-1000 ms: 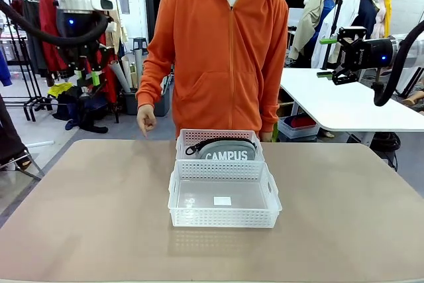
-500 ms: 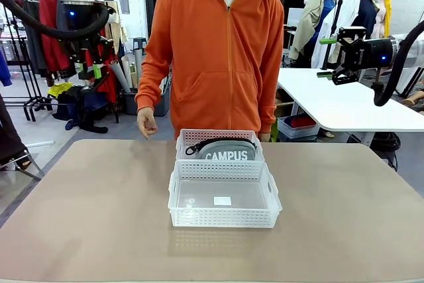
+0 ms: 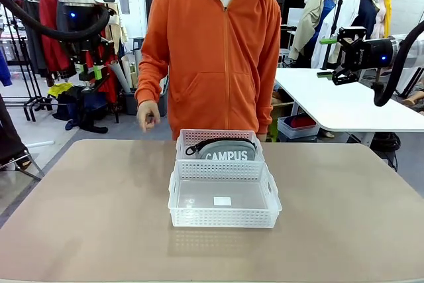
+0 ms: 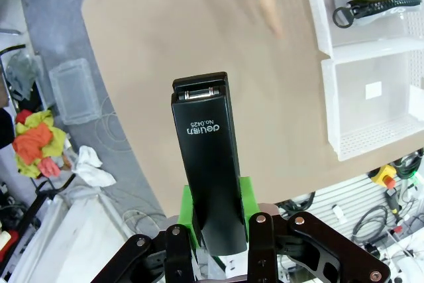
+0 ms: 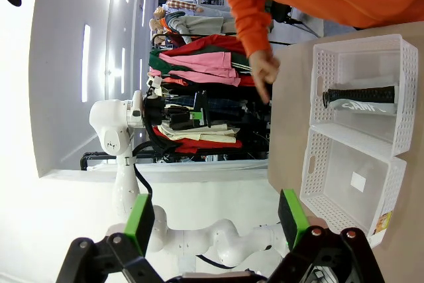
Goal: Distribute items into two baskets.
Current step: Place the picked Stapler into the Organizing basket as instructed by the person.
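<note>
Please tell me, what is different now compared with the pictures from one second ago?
The left gripper, shut on the stapler, rose slightly. The person's hand lifted off the table edge. The right gripper, both baskets and the pouch stayed put.

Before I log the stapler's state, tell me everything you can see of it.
The stapler is small, black and glossy, an oblong body with white "deli No.0425" print on top and a metal pin at its far end. The left tool is shut on its near end, green pads against both sides. It points outward, held high above the table's left part, touching nothing else.
</note>
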Tool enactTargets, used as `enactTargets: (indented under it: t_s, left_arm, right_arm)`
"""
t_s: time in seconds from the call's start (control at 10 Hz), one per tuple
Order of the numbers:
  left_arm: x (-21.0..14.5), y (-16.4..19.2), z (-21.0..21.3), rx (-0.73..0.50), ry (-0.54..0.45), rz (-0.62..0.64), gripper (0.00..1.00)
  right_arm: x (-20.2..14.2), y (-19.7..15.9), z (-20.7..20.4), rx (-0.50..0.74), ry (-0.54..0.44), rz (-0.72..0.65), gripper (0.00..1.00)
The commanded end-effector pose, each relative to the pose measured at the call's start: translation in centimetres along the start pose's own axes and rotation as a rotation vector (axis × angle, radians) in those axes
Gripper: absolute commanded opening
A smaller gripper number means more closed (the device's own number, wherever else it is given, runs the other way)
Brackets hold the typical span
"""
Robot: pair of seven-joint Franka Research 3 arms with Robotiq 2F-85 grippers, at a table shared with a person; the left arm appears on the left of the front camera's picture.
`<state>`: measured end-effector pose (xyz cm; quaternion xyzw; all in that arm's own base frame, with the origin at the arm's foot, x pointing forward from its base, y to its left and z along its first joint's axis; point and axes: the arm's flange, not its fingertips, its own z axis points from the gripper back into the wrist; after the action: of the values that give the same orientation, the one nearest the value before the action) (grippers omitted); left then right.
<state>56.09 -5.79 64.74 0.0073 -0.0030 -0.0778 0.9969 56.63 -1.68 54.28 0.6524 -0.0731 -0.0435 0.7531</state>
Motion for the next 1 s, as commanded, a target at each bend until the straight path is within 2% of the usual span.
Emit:
enactTargets:
  t_s: [0.0, 0.9]
  left_arm:
    - [-0.3, 0.06, 0.2, 0.003, 0.0, 0.008, 0.0]
    - [-0.3, 0.06, 0.2, 0.003, 0.0, 0.008, 0.0]
  right_arm:
    - [-0.02, 0.25, 0.03, 0.006, -0.003, 0.004, 1.0]
    - [-0.02, 0.25, 0.03, 0.006, -0.003, 0.004, 1.0]
